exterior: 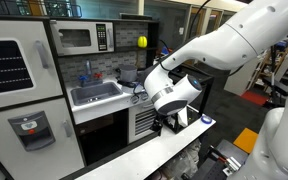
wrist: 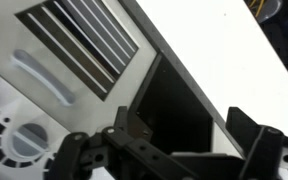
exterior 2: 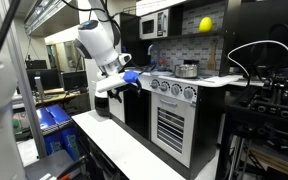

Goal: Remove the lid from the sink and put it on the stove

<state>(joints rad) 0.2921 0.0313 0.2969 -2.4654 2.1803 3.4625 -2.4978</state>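
Note:
The light grey sink (exterior: 94, 96) sits in the white toy-kitchen counter, with a small faucet behind it. I cannot make out the lid in any view. The stove (exterior 2: 170, 79) has a row of knobs on its front and a shiny silver pot (exterior 2: 188, 69) on top. In the exterior view that shows the sink, the arm hides part of the stove. My gripper (exterior: 174, 119) (exterior 2: 114, 86) hangs in front of the kitchen's oven front, below counter height. In the wrist view the gripper (wrist: 189, 140) is open with nothing between its fingers (wrist: 134, 126), facing the slatted oven door (wrist: 84, 40).
A microwave (exterior: 79, 38) and a yellow ball (exterior: 142, 41) sit on the shelf above the counter. A toy fridge (exterior: 19, 90) stands beside the sink. A white table edge (exterior 2: 114, 145) runs along the kitchen's front. Lab benches and cables surround the area.

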